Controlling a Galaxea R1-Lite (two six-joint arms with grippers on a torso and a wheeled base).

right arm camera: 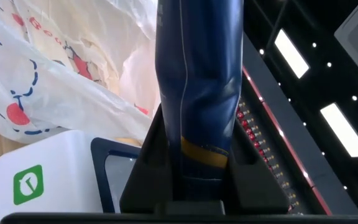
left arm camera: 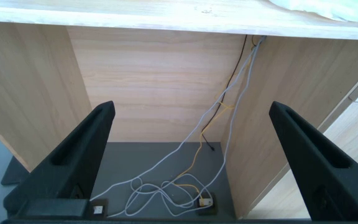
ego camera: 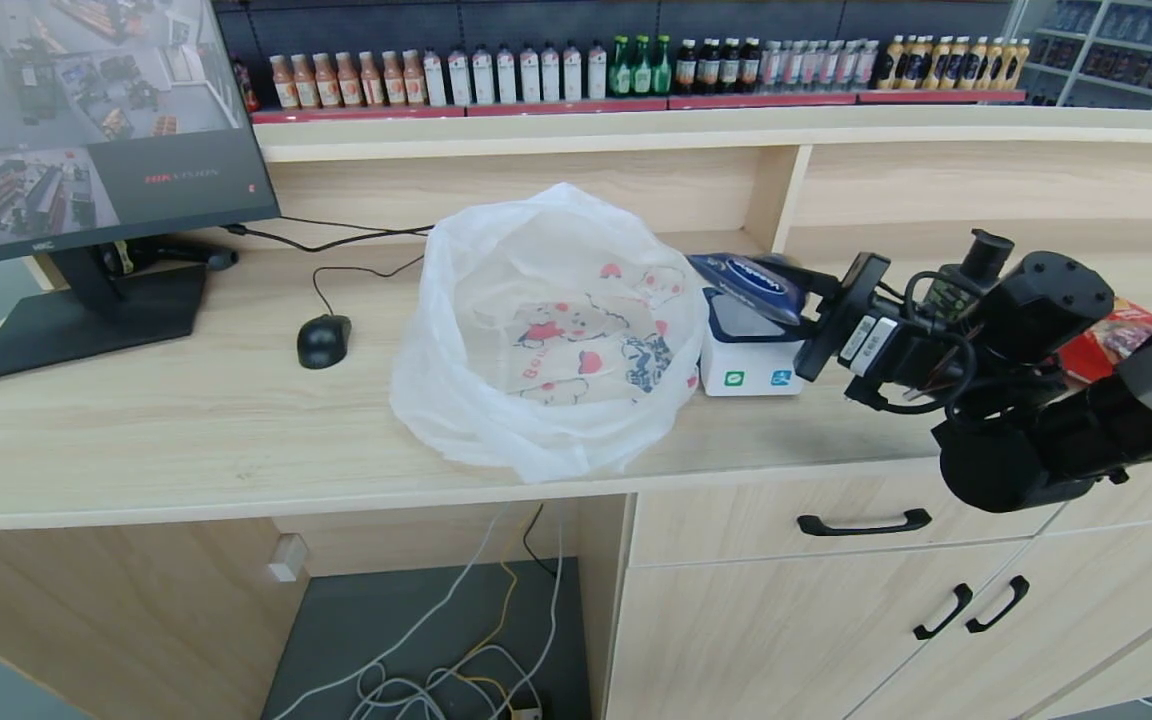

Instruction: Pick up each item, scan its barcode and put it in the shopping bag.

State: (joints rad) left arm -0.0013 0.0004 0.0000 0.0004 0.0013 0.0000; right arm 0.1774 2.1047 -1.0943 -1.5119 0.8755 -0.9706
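Gripping a dark blue packet [ego camera: 748,283] between its two fingers, the right gripper [ego camera: 804,292] is over the white scanner box [ego camera: 751,368] on the wooden counter [ego camera: 186,420]. The packet lies above the scanner's slanted dark window; contact between the two cannot be confirmed. In the right wrist view the packet runs outward from the gripper's clamp, with the scanner and its green sticker beneath. The shopping bag [ego camera: 546,330], white translucent plastic with red and blue cartoon print, stands open-mouthed on the counter just beside the scanner, on the robot's left of it. The left gripper [left arm camera: 191,112] is below counter level with its fingers [left arm camera: 73,162] spread wide and nothing between them, facing the recess under the counter where loose cables [left arm camera: 185,186] lie on the floor. Also noted: a monitor [ego camera: 86,110] and black mouse [ego camera: 324,340] at the counter's left, a red packet [ego camera: 1111,340] behind the right arm, and a row of bottles [ego camera: 636,68] on the rear shelf.
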